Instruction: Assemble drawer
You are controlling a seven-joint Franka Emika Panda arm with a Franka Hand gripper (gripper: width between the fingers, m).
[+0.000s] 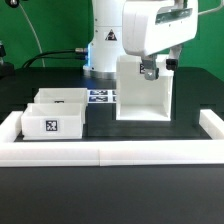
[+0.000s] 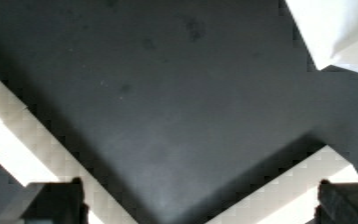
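Observation:
The drawer's tall white housing (image 1: 142,92) stands on the black tabletop right of centre in the exterior view. Its two small open-topped trays stand at the left: the front tray (image 1: 52,122) shows a black-and-white tag, and the other tray (image 1: 63,98) is just behind it. My gripper (image 1: 150,71) hangs at the housing's top edge, towards its right side. In the wrist view the gripper (image 2: 197,205) is open: its dark fingers (image 2: 51,203) stand far apart with only black surface and white bands between them. I cannot tell what those bands belong to.
The marker board (image 1: 100,96) lies flat between the trays and the housing. A low white rail (image 1: 110,152) edges the front and both sides of the tabletop. The robot's base (image 1: 105,40) stands behind the housing. A white piece (image 2: 345,35) shows in a corner of the wrist view.

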